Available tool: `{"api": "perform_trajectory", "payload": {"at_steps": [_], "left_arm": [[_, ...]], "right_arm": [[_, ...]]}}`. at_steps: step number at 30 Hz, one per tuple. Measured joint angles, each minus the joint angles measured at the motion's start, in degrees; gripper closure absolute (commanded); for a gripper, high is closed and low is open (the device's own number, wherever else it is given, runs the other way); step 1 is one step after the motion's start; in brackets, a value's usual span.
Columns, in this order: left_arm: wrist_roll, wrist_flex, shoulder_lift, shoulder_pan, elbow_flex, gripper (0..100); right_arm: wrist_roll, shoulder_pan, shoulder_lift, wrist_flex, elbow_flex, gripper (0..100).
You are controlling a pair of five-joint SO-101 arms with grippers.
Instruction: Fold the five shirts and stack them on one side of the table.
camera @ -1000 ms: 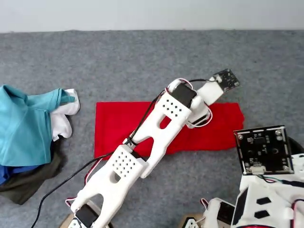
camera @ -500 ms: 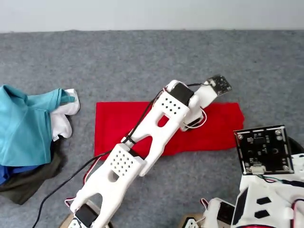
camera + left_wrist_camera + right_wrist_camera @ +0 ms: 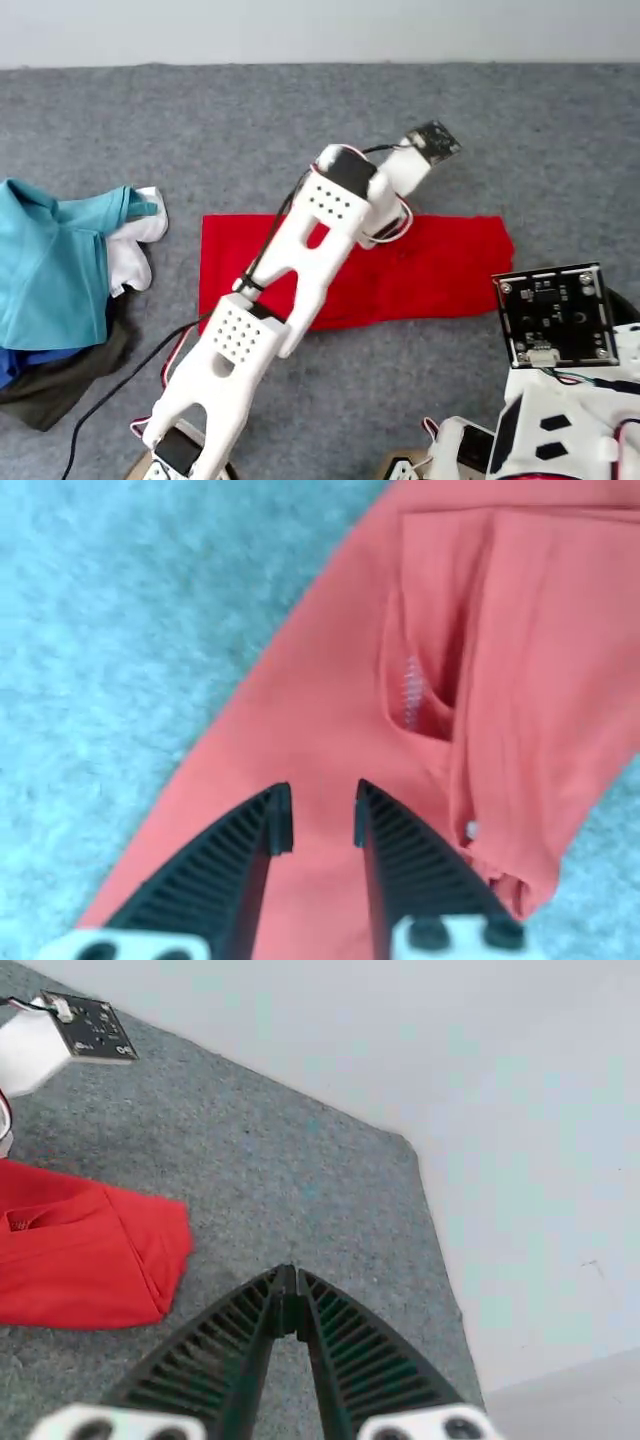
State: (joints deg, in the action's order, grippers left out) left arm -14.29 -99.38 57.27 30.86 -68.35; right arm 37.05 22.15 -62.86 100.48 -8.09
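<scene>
- One thing differs from a second ago: the left arm (image 3: 300, 260) has swung leftward and toward the far edge of the worktop (image 3: 250, 130), carrying its wrist board along. The red shirt (image 3: 450, 270) has not shifted.
- At the left edge, a heap of shirts (image 3: 50, 290) in teal, white, blue and dark cloth is cut off by the frame, with the lower ones mostly buried.
- From above, that arm covers the red shirt's middle.
- The left gripper (image 3: 315, 815) hangs over the red shirt, which lies folded at mid-worktop. Its jaws are slightly parted and grasp nothing.
- The right gripper (image 3: 288, 1300), clenched and empty, hangs above bare worktop beyond the shirt's right end.
</scene>
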Motion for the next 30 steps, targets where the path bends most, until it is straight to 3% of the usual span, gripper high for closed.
{"api": "perform_trajectory", "payload": {"at_steps": [6, 18, 30], "left_arm": [[-0.26, 0.00, 0.00, 0.00, 3.43, 89], [-0.26, 0.00, 0.00, 0.53, 4.57, 89], [-0.26, 0.09, -1.14, 7.82, 10.55, 89]], "right_arm": [[0.00, 0.00, 0.00, 0.00, 4.31, 98.7], [-2.02, 0.00, -0.09, 0.00, -0.79, 98.4], [-3.25, 0.00, -0.09, 0.00, -1.14, 98.4]]}}
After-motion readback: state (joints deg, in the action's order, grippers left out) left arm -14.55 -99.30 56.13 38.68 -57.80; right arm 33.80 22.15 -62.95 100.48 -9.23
